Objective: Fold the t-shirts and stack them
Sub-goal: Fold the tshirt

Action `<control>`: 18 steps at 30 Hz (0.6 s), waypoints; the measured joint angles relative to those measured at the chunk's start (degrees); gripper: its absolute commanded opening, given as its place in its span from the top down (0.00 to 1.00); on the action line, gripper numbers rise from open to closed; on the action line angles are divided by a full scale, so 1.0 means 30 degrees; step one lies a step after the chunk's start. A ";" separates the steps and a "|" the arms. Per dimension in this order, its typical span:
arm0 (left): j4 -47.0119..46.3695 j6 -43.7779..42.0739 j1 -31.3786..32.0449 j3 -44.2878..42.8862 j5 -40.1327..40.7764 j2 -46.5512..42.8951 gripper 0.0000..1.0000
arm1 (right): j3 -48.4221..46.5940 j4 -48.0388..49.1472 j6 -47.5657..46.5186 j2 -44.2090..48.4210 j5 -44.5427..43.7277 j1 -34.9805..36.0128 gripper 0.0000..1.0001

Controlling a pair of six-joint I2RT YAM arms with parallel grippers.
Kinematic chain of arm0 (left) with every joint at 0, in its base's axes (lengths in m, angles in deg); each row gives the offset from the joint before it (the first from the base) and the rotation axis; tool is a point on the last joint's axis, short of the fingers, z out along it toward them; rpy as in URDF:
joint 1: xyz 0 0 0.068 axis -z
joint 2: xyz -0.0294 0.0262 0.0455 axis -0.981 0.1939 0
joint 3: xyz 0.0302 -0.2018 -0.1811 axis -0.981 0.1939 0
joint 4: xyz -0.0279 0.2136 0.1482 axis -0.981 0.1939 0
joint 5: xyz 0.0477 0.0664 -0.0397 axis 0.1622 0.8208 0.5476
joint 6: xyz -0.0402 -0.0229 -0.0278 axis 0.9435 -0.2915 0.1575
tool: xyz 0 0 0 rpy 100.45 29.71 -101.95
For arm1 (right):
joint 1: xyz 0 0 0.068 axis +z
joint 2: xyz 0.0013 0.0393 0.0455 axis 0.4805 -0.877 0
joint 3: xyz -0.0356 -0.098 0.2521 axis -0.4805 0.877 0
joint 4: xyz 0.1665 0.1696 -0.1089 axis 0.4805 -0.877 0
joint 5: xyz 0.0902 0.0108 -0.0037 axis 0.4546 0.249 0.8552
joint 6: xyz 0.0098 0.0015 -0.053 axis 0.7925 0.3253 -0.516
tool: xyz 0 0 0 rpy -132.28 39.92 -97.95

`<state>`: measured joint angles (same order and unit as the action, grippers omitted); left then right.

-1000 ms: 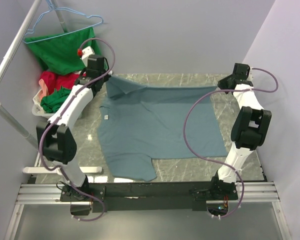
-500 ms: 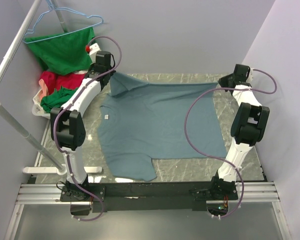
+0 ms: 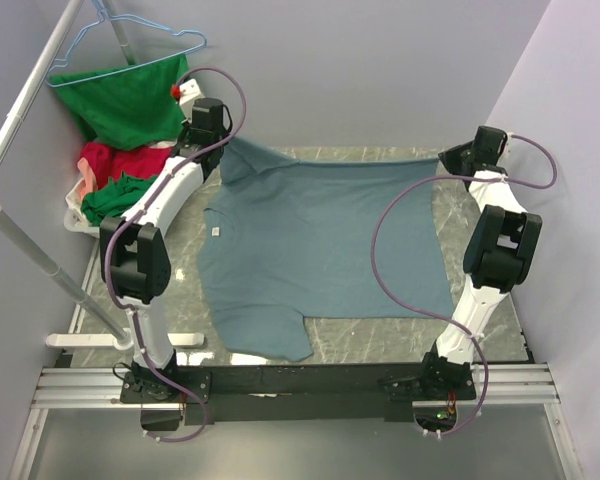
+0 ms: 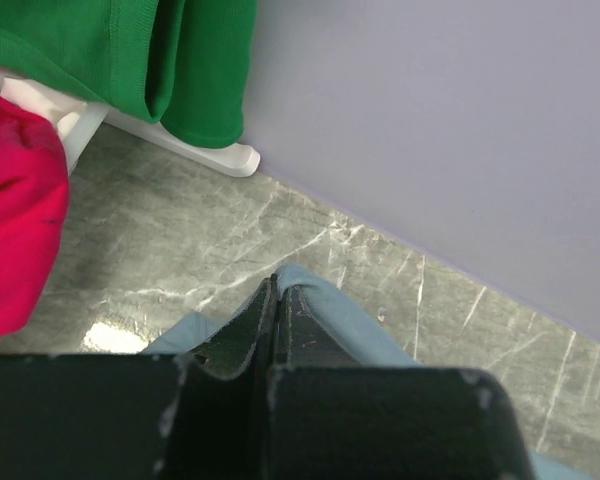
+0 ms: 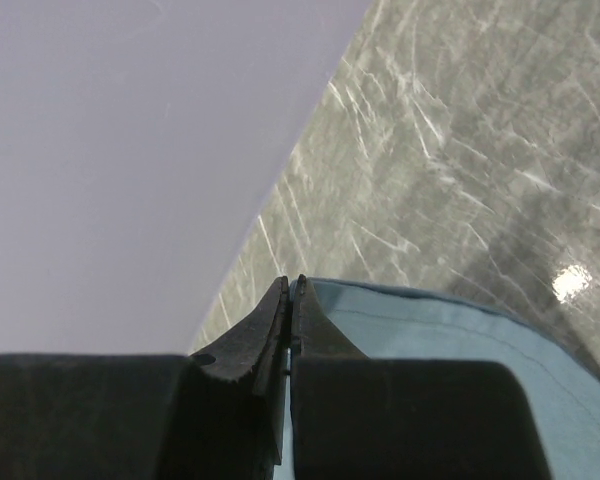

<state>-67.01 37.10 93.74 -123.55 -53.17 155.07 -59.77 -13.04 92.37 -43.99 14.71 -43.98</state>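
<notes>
From above, the blue-grey shirt [image 3: 320, 250] lay spread across the table [image 3: 175, 275], its far edge stretched between the left gripper [image 3: 220, 143] at the far left corner and the right gripper [image 3: 450, 160] at the far right corner (a red shirt [image 3: 105, 160] and a green shirt [image 3: 130, 100] sat beyond the left edge). The left wrist camera showed jaws pinched shut on a fold of that cloth. The right wrist camera showed jaws clamped on its hem.

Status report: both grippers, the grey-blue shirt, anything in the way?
Left gripper, right gripper: both shut on grey-blue shirt, far edge. Shirt spread on table. Red and green shirts off left; nothing blocking.
</notes>
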 measured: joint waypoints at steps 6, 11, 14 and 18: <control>0.0976 0.0109 0.0284 0.1093 -0.0066 -0.1639 0.99 | 0.2608 0.0423 -0.0015 0.0699 0.0240 -0.0036 1.00; 0.2222 0.0627 0.0627 0.2565 -0.0255 -0.3636 0.99 | 0.4969 0.0160 -0.0182 0.2346 0.0321 -0.0160 1.00; 0.2907 0.1005 0.0911 0.3759 -0.0248 -0.4823 0.99 | 0.6339 -0.0095 -0.0459 0.4095 0.0306 -0.0211 1.00; 0.3534 0.1588 0.1275 0.5829 -0.0277 -0.6142 0.99 | 0.7592 -0.0138 -0.0874 0.6054 0.0175 -0.0233 1.00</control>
<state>-56.41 41.86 97.56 -106.06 -54.00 136.64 -37.00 -13.45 89.74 -25.82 15.24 -44.68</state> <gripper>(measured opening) 0.022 0.016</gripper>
